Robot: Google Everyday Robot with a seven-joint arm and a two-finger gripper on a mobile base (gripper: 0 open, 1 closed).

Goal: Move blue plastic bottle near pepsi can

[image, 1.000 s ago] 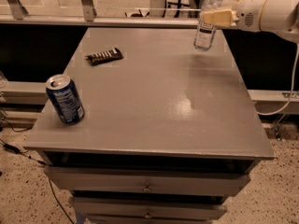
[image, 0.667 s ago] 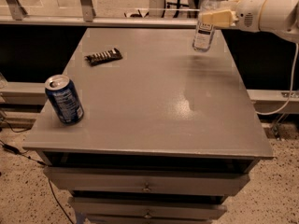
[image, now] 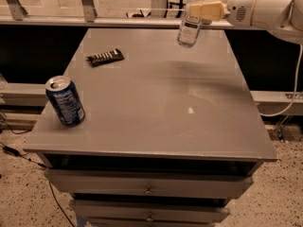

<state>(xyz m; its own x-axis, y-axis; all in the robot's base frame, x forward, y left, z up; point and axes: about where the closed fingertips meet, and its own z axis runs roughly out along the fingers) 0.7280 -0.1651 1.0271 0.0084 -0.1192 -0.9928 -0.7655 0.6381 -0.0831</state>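
Observation:
The blue plastic bottle [image: 191,20] is a clear bottle with a white label, tilted and lifted above the far right part of the grey table [image: 156,103]. My gripper [image: 203,11] reaches in from the upper right and is shut on the bottle's upper part; the bottle's cap is cut off at the top edge. The pepsi can [image: 65,101], dark blue with a silver top, stands upright near the table's front left corner, far from the bottle.
A flat dark snack bar [image: 105,56] lies at the far left of the table. Drawers [image: 149,189] sit under the tabletop. A metal rail [image: 94,20] runs behind the table. A cable [image: 291,98] hangs at the right.
The bottle has been lifted off the table and carried left, now tilted in my gripper. The can and snack bar have not moved.

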